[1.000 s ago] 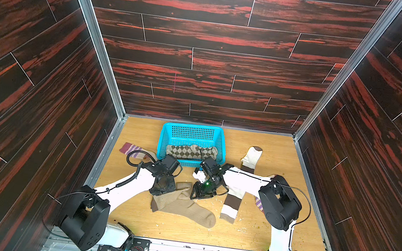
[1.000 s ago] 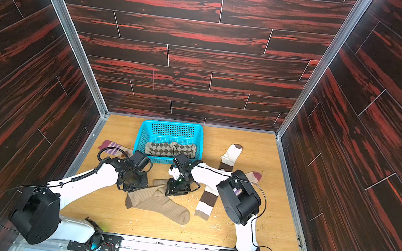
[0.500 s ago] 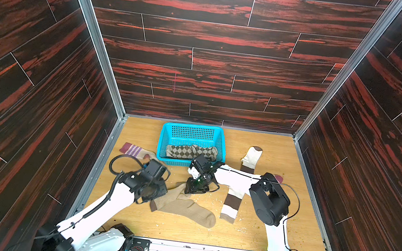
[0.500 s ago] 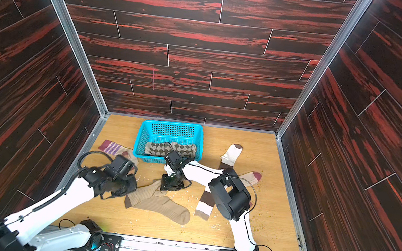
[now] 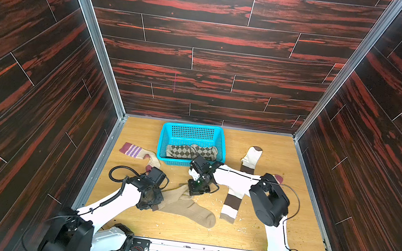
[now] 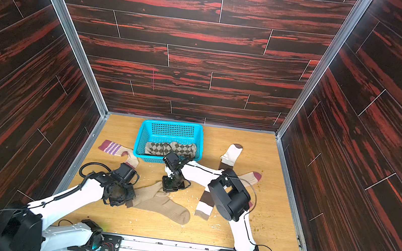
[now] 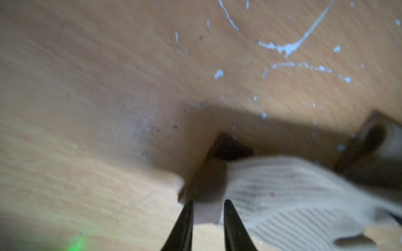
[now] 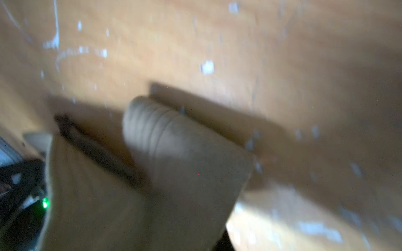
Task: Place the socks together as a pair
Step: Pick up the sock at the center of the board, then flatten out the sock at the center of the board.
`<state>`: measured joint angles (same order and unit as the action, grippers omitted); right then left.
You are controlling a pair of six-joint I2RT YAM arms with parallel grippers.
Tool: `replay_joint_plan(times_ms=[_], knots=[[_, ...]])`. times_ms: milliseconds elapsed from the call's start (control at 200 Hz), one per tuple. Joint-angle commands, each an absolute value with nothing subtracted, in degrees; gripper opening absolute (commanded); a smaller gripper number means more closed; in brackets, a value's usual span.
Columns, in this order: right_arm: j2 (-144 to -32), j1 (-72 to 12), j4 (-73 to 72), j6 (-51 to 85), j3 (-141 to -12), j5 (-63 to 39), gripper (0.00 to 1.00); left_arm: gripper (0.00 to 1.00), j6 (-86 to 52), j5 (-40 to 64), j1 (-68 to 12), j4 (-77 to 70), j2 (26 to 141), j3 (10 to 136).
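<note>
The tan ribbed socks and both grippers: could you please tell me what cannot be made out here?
- Right gripper: fingertips hidden under its own body in both top views; blurred tan ribbed socks fill the right wrist view, so any grip is unclear.
- Left gripper: covered by its own body in both top views.
- Maroon-toed sock: mostly behind the right arm in both top views.

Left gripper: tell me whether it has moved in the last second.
Yes. The left gripper has drawn away from the blue basket, toward the table's near edge.
</note>
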<state>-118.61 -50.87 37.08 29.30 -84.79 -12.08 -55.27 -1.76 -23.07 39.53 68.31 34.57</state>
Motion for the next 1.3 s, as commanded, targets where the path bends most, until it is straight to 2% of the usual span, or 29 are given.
replay_joint_plan(times_ms=[0,271,436,551,967,1127,1293], knots=[[-113.6,-51.2,43.9,25.3,-84.5,-14.4,0.00,0.28,-53.2,-3.7,-22.1,37.1,71.0,34.5],[-107.7,-50.9,56.4,20.8,-86.3,-24.3,0.00,0.30,-48.9,-1.2,-21.3,35.3,80.2,37.0],[-104.5,-49.5,62.9,18.5,-85.1,-28.4,0.00,0.31,-46.7,0.2,-21.1,35.9,81.3,41.2],[-104.0,-48.6,65.5,16.2,-83.9,-30.4,0.00,0.30,-44.5,4.8,-21.1,36.5,82.8,45.5],[-106.7,-35.0,55.7,17.6,-72.0,-36.2,0.00,0.30,-42.1,10.3,-21.1,37.2,87.0,51.0],[-109.5,-30.8,50.5,19.5,-71.2,-43.1,0.00,0.33,-41.5,11.6,-21.2,37.7,86.7,53.1],[-113.5,-30.2,55.6,14.6,-72.4,-36.5,0.08,0.39,-42.3,10.5,-21.1,39.0,85.2,52.9]])
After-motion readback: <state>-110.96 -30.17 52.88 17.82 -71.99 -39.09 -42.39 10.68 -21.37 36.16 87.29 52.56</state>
